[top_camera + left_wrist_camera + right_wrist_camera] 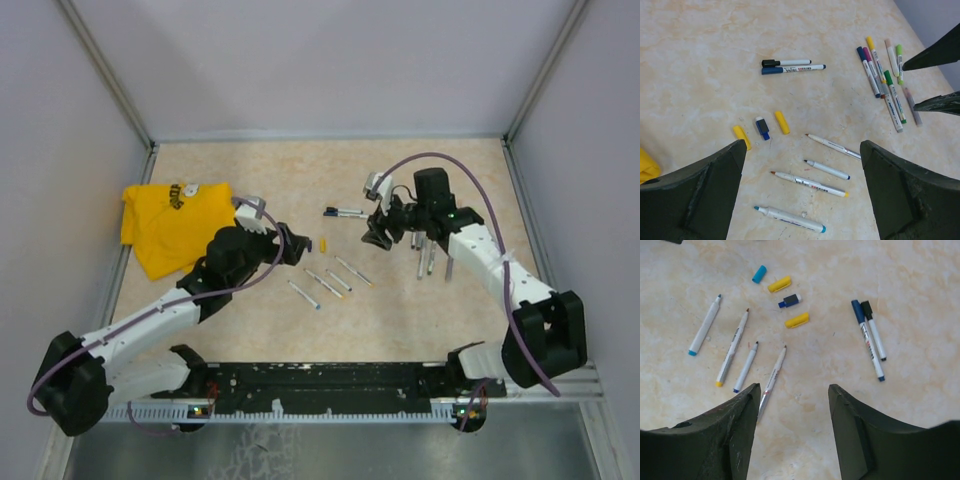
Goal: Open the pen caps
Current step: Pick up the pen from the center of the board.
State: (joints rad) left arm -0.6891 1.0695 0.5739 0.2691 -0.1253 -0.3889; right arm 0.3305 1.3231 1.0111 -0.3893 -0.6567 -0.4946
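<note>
holding nothing with the left gripper, spread wide, or the right gripper, parted partway. risks scattering the loose pen caps just ahead-left of the left gripper by sweeping low. farther ahead, not yet pulled: black cap and blue cap, lying flat, long axis crosswise to its reach, closed ends pointing left.

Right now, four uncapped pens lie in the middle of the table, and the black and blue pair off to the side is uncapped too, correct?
Not quite. The pair off to the side is not uncapped: the black cap and the blue cap are still on their pens, as the right wrist view shows. The four uncapped pens do lie in the middle of the table.
</note>
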